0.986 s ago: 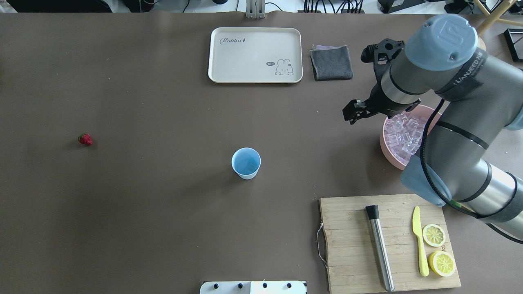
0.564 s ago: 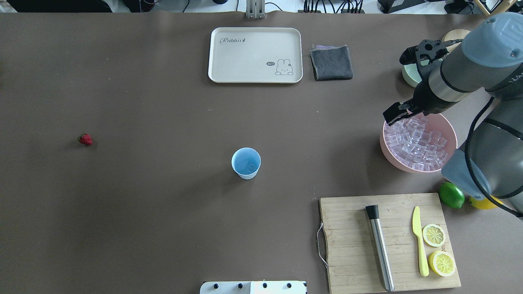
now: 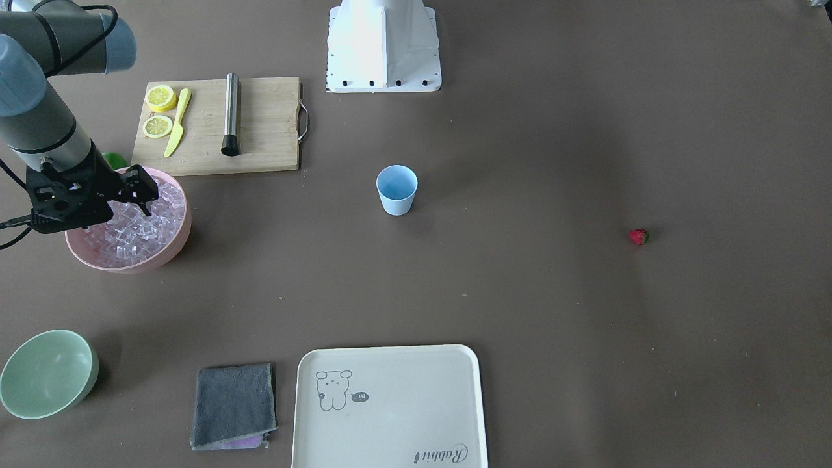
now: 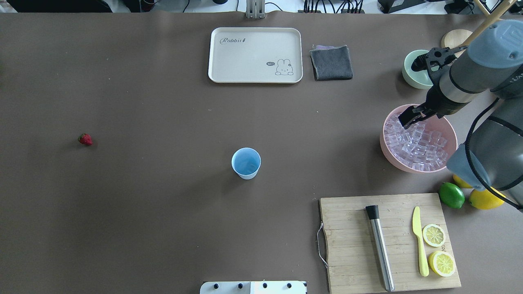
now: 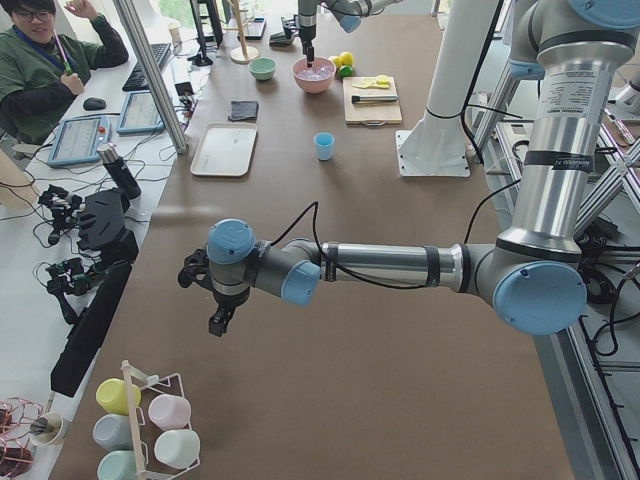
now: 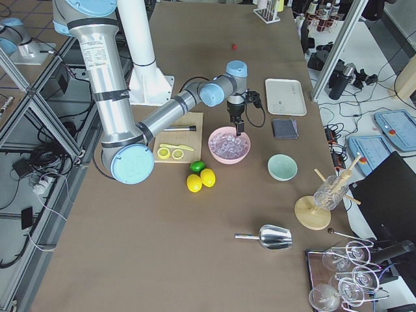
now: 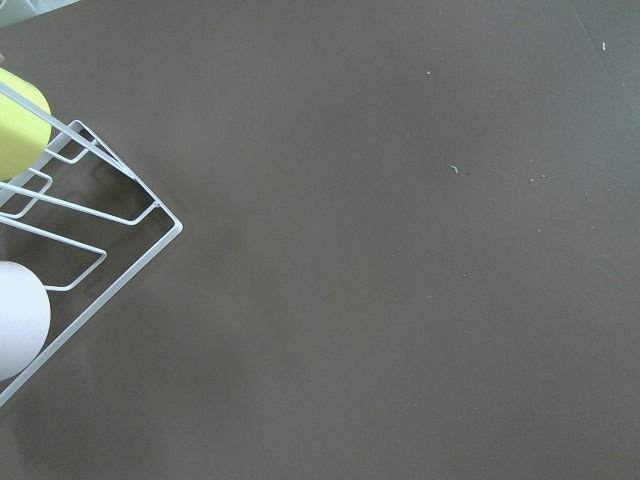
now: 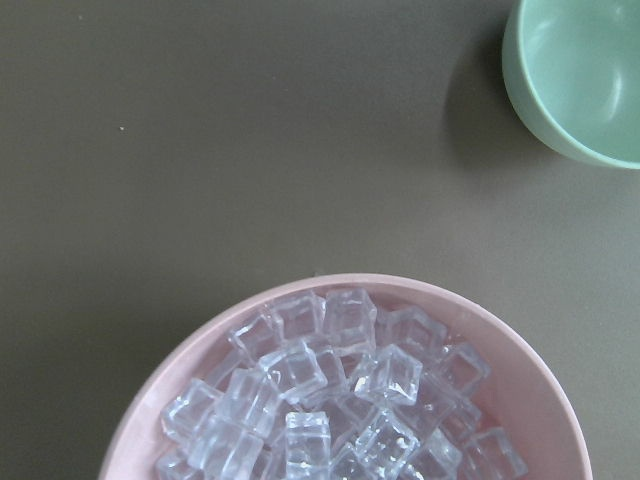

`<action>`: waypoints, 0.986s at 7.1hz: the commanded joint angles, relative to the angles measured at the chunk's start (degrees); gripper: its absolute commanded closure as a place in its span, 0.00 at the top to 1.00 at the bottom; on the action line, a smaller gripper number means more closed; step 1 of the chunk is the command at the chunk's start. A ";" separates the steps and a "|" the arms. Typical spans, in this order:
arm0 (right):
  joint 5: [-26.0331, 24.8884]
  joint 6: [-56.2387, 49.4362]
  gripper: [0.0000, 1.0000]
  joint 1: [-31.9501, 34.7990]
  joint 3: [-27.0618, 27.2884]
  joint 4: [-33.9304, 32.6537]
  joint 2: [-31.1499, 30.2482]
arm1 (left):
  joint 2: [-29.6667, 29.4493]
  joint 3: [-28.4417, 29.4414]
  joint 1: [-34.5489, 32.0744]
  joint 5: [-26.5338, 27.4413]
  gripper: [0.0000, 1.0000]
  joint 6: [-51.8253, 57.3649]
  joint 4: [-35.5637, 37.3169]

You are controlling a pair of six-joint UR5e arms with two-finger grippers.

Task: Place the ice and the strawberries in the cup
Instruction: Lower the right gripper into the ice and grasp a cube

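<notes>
The light blue cup stands upright mid-table, also in the front view. The red strawberry lies alone far to its left, but to its right in the front view. The ice fills the pink bowl on the right; the right wrist view looks straight down on the ice. My right gripper hangs over the bowl's far left rim, just above the ice, open and empty in the front view. My left gripper shows only in the exterior left view, far from the cup; I cannot tell its state.
A pale green bowl stands behind the pink bowl. A cutting board with muddler, knife and lemon halves lies in front, with a lime and a lemon beside it. A tray and grey cloth lie at the back. A wire cup rack is near my left wrist.
My right arm has swung right, from left of the pink bowl to over its far rim, uncovering the green bowl, lime and lemon. Cup and strawberry have not moved.
</notes>
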 commanded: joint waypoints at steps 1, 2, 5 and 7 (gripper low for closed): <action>-0.01 0.22 1.00 -0.16 -1.55 0.02 -0.08 | -0.04 0.05 0.00 0.00 0.98 -0.07 -0.08; 0.08 2.14 1.00 -0.59 -1.55 0.02 -0.17 | -0.04 -0.13 0.00 0.00 0.98 -0.07 -0.08; -0.01 8.11 1.00 -2.70 -8.54 13.58 -1.31 | -0.48 0.22 0.00 0.09 0.98 -0.07 -0.08; 0.34 8.22 1.00 -2.88 -8.67 15.92 -2.10 | -0.48 0.22 0.00 0.09 0.98 -0.07 -0.08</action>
